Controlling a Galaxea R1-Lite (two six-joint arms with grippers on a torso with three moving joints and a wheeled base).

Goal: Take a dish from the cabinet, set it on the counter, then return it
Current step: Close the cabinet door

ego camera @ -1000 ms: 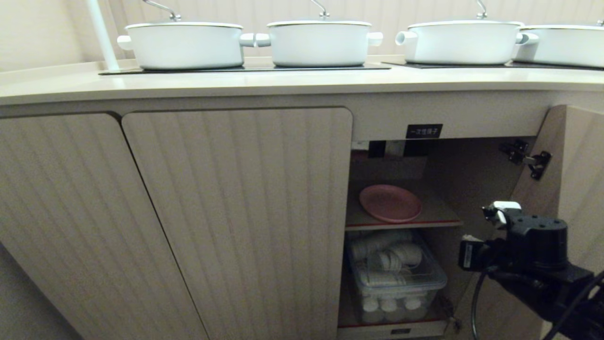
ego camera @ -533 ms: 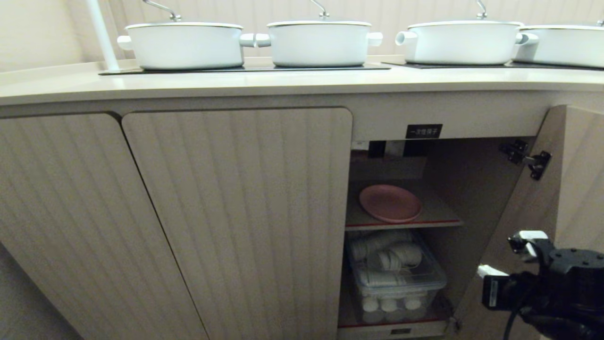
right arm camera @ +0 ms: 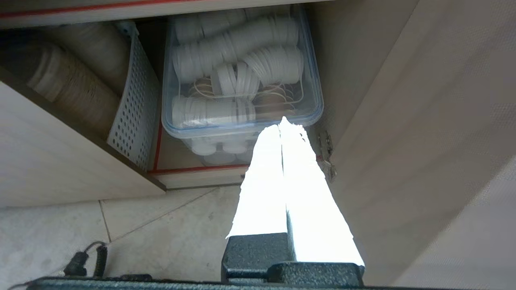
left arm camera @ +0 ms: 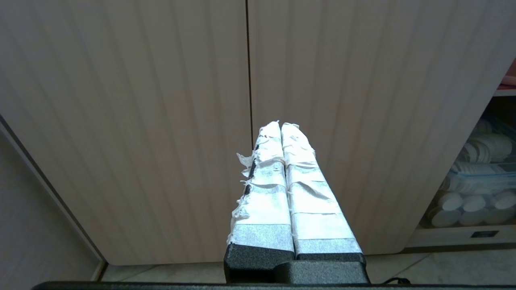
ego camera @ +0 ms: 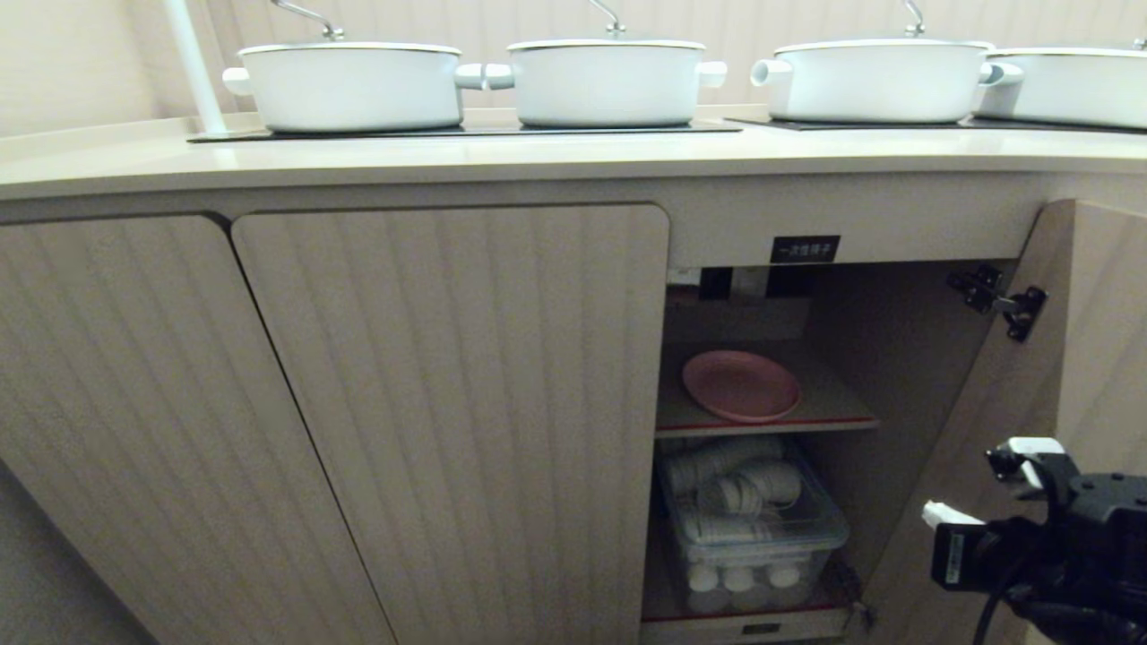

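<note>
My right pincer (right arm camera: 282, 125) was shut tight, its two taped fingers pressed together with nothing between them. It hung low outside the cabinet (ego camera: 896, 233), beside the inner face of the open door (ego camera: 1013, 394) and above the tiled floor (right arm camera: 133, 225), pointing toward the clear plastic box (right arm camera: 242, 80) of white lids on the cabinet's bottom board. A perforated white basket (right arm camera: 135, 108) stood just beside that box, deeper toward the closed side.

The pink plate (ego camera: 741, 385) lay flat on the inner shelf (ego camera: 842, 414), toward its front edge, well above my pincer and apart from it. On the worktop (ego camera: 538, 157) over the cabinet, white pots (ego camera: 609, 81) sat in a row on the black hob panels (ego camera: 466, 131) near the back edge.

My left pincer (left arm camera: 281, 127) was also closed on nothing, its fingers touching along their length, facing the seam between the two closed fluted doors (left arm camera: 161, 100).
</note>
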